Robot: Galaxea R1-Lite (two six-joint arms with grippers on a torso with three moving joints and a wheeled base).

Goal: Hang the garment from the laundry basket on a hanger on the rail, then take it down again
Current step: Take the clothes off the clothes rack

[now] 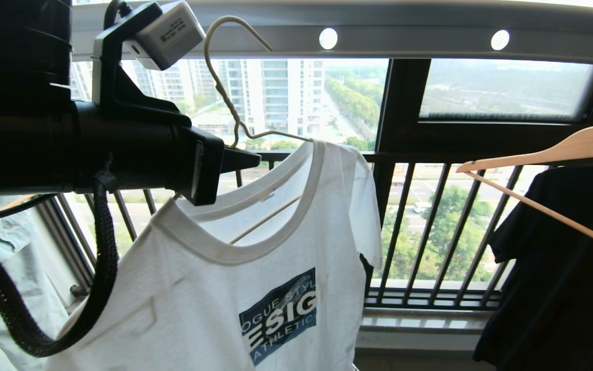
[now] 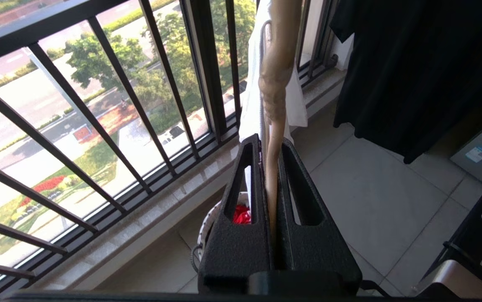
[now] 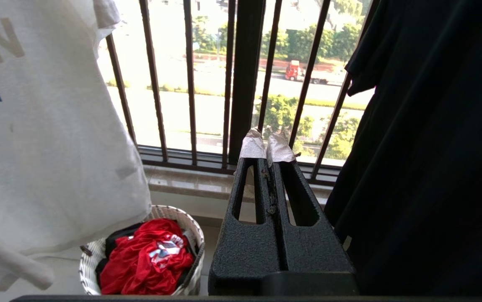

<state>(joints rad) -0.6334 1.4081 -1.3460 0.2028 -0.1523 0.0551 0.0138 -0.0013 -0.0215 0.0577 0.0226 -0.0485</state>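
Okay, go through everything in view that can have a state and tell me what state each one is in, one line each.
T-shirt: draped on the wire hanger, tilted.
Wire hanger: hook beside the rail; whether it rests on it, can't tell.
Left gripper: shut on the wire hanger.
Right gripper: shut, holding nothing.
Laundry basket: on the floor, red cloth inside.
Black shirt: hanging on a wooden hanger.

**Black arms, textured end effectors, one grey camera**

The left arm (image 1: 69, 149) fills the upper left of the head view: a thick matte black cylinder ending in a squared black collar. A grey-white camera box (image 1: 165, 33) with a small printed label sits on a black bracket above it. A black braided cable sleeve (image 1: 44, 319) loops beneath. Both wrist views show a left end effector (image 2: 271, 167) and a right end effector (image 3: 268, 155) of coarse-grained black plastic with slotted cut-outs; the right one's fingertips (image 3: 252, 147) are wrapped in whitish tape.
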